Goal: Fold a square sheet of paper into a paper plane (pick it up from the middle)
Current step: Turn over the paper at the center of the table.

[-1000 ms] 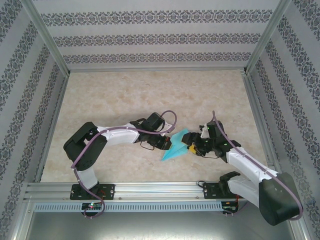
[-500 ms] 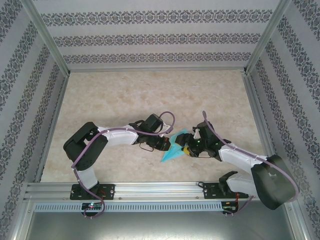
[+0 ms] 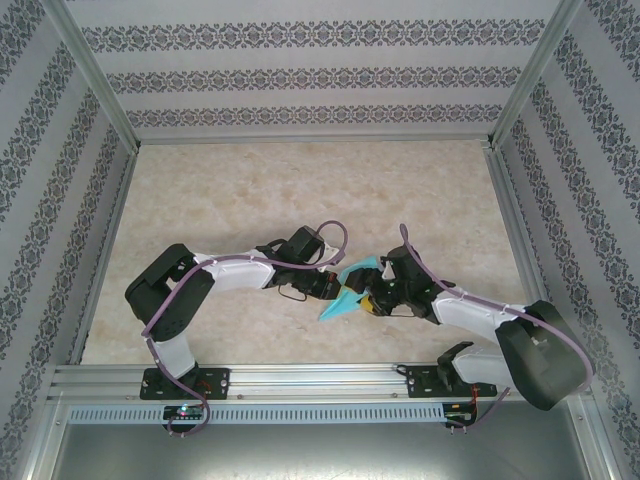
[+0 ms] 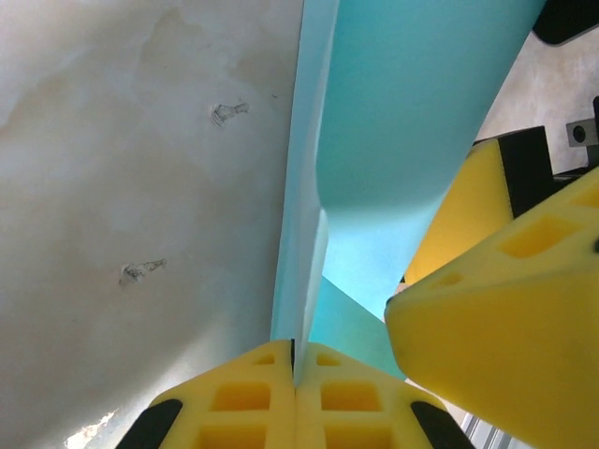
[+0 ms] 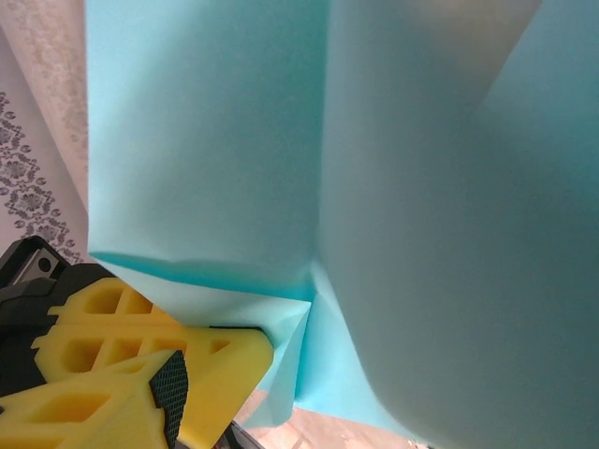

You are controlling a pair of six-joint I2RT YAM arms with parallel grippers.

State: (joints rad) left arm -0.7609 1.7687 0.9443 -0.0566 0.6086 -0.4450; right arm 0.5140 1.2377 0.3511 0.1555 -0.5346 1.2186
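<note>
The square sheet of paper is folded into a slim, pointed, light-cyan paper plane (image 3: pixel 343 299), held off the table between the two arms. My left gripper (image 3: pixel 331 288) is shut on its folded centre edge (image 4: pixel 298 281), the yellow pads (image 4: pixel 262 398) pressed together with the paper pinched between them. My right gripper (image 3: pixel 371 297) stands open close against the plane's right side. Its yellow fingers (image 4: pixel 505 318) sit on either side of a raised cyan flap (image 4: pixel 412 112). In the right wrist view the cyan paper (image 5: pixel 356 168) is very close, with one yellow finger (image 5: pixel 150 365) under its lower left corner.
The marbled beige tabletop (image 3: pixel 300 190) is ringed by an aluminium frame (image 3: pixel 310 138) and patterned walls. Both arm bases are bolted to the rail (image 3: pixel 300 380) at the near edge. Small scuff marks (image 4: pixel 229 112) show on the table below the left gripper.
My right arm has swung left and brought its open gripper against the plane. The paper now looks narrower and more on edge. The left gripper has held its grip almost in place.
</note>
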